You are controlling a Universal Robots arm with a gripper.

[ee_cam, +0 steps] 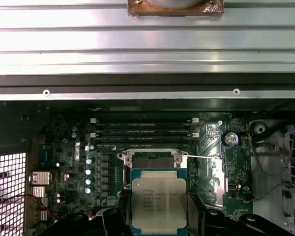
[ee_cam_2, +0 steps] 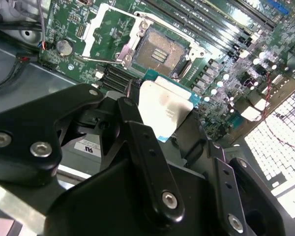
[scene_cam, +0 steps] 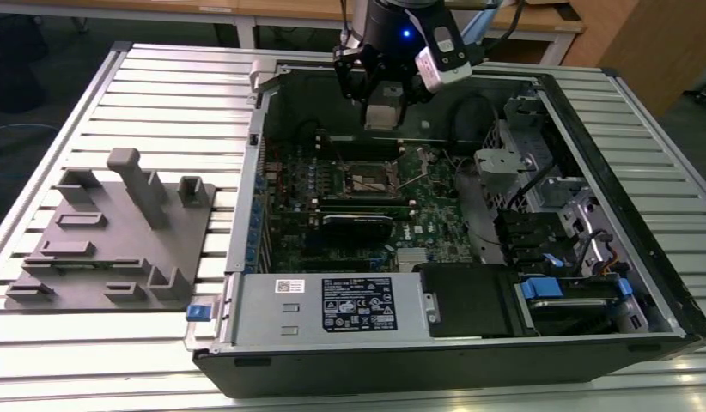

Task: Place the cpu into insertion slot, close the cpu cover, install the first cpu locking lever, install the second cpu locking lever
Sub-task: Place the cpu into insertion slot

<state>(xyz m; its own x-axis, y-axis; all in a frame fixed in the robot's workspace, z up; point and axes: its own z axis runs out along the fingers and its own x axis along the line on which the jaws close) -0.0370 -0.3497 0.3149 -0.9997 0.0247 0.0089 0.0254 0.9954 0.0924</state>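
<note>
The black fingers [ee_cam_2: 137, 142] of the end effector [ee_cam_2: 163, 129] are found nearest in the second wrist view. They are closed on two opposite edges of the cpu [ee_cam_2: 164, 105], which is held clear of the board [ee_cam_2: 69, 24]. The insertion slot [ee_cam_2: 160, 51] is seen bare, below and just ahead of the cpu, with the cpu cover [ee_cam_2: 94, 23] swung open to one side of it. In the first wrist view the cpu [ee_cam: 159, 199] is shown with its grey metal top toward the camera. Its edges are squared with the rim of the insertion slot [ee_cam: 152, 160]. Being slightly oblong, it has a long axis. In the exterior view the end effector [scene_cam: 382, 113] is seen above the insertion slot [scene_cam: 368, 180], offset from it toward the far wall of the computer case [scene_cam: 468, 365], so the cpu is judged not yet seated.
</note>
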